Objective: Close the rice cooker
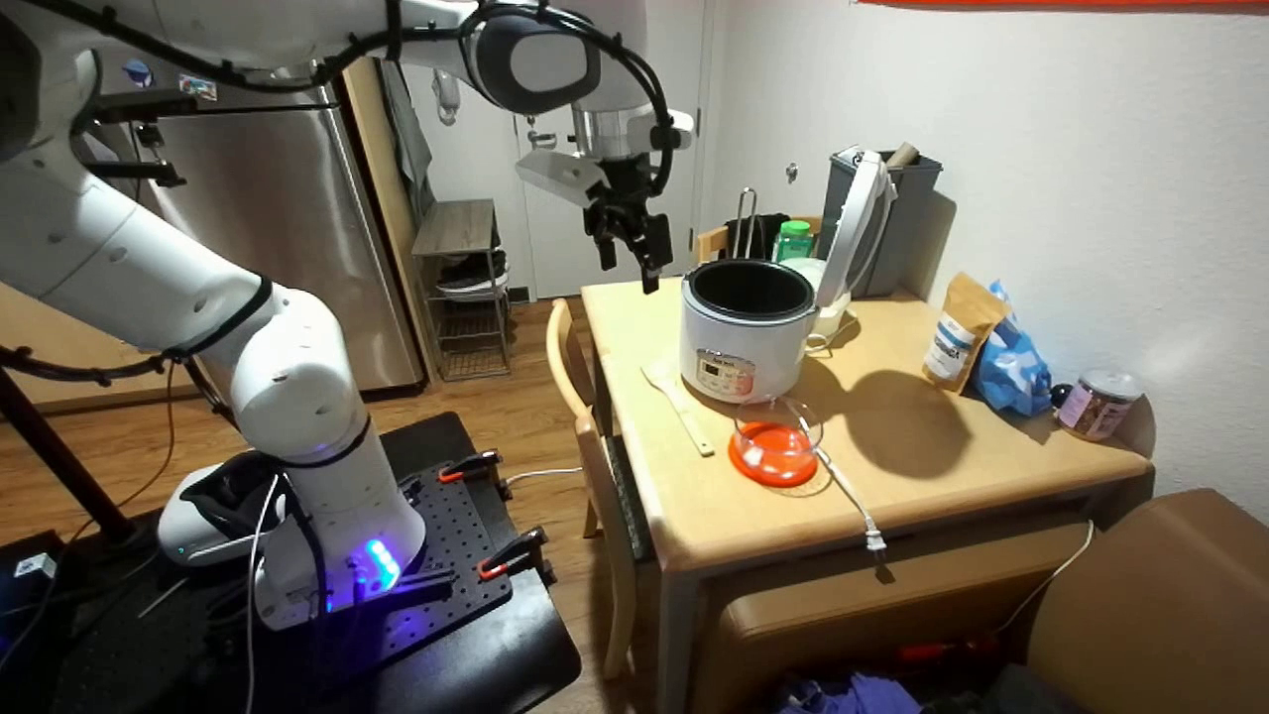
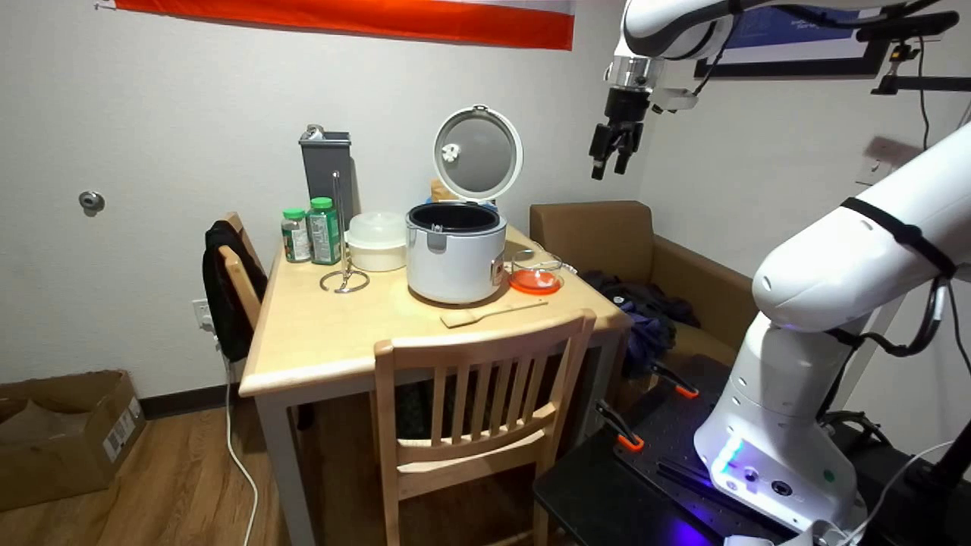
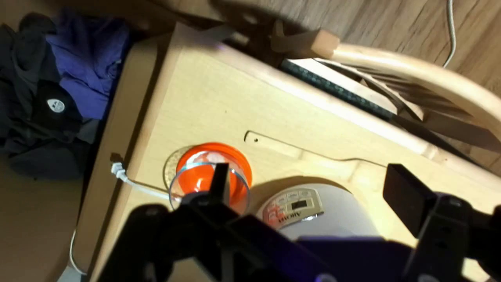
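Observation:
The white rice cooker (image 1: 742,347) stands on the wooden table, also in an exterior view (image 2: 455,265). Its lid (image 1: 853,233) stands up, swung open on the hinge, and its grey inner face shows in an exterior view (image 2: 482,155). The dark inside of the pot is exposed. The wrist view shows the cooker's front panel and white side (image 3: 344,207); the lid is out of view there. My gripper (image 1: 629,270) is open and empty, in the air above table height, apart from cooker and lid. Its spread fingers show in an exterior view (image 2: 610,168) and the wrist view (image 3: 307,172).
A wooden spatula (image 1: 679,412) and a glass bowl with a red lid (image 1: 773,456) lie before the cooker. A white cord (image 1: 853,491) runs alongside. Behind are a grey bin (image 2: 328,171), green-capped jars (image 2: 324,231), a metal stand (image 2: 344,280). A chair (image 2: 485,409) is at the table.

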